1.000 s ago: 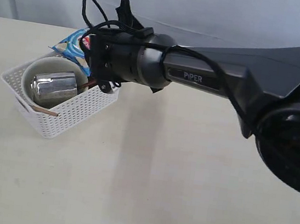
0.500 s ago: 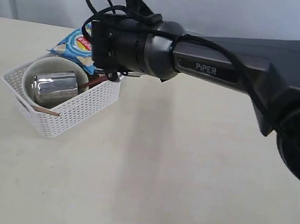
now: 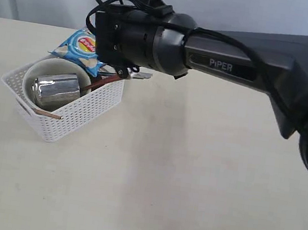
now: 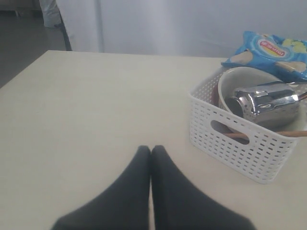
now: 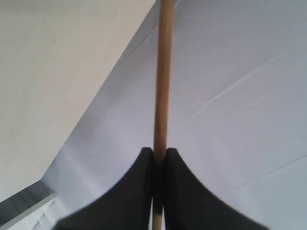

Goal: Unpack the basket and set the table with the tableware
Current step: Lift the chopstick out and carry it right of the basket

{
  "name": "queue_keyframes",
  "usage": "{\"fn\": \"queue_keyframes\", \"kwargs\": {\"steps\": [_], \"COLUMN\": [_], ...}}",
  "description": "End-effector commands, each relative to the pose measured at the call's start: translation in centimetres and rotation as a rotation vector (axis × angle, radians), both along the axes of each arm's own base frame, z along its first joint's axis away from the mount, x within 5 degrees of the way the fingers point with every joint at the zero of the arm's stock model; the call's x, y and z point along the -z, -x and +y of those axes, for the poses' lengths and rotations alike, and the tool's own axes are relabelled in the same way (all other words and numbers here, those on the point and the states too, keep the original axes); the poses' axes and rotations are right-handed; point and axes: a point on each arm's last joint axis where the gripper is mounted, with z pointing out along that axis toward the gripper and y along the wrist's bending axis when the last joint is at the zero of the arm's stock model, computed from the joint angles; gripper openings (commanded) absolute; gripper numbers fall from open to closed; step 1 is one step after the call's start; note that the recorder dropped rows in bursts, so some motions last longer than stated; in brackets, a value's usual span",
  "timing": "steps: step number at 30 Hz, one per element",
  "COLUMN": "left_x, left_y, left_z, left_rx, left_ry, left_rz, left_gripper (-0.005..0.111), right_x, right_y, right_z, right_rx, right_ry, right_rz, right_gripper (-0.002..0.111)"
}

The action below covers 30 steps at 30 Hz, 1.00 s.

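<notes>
Right gripper (image 5: 159,151) first: we had it pinching a brown wooden chopstick (image 5: 161,86), the stick running straight out from between its jaws. Our left gripper (image 4: 151,149) was pressed together, nothing in it, low over bare tabletop (image 4: 86,120). Further out, the white basket (image 3: 80,114) sat near the tabletop's far edge, on the left in the exterior view. Inside we saw the cream bowl (image 3: 33,71) with the steel cup (image 3: 58,90) lying on its side in it. A blue chip bag (image 3: 79,45) lay in the far end of the basket.
</notes>
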Motion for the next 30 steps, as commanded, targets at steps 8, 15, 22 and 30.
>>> {"fn": "queue_keyframes", "kwargs": {"steps": [8,15,22,30], "left_x": [-0.2,-0.2,-0.2,-0.2], "left_y": [0.0,0.0,0.0,0.0], "left_z": [0.0,0.0,0.0,0.0], "left_rx": [0.002,0.002,0.002,0.002], "left_ry": [0.004,0.004,0.004,0.004], "left_rz": [-0.009,-0.009,-0.009,-0.009], "left_gripper": [0.0,0.0,0.0,0.0], "right_x": [-2.7,-3.0,-7.0,-9.4], "right_y": [0.6,0.7,1.9,2.9], "right_z": [-1.4,-1.6,-2.9,-3.9], "right_rx": [0.052,0.065,0.07,0.075], "right_ry": [0.047,0.082,-0.008,-0.086], "right_rz": [-0.005,0.001,-0.029,-0.027], "right_gripper": [0.0,0.0,0.0,0.0]}}
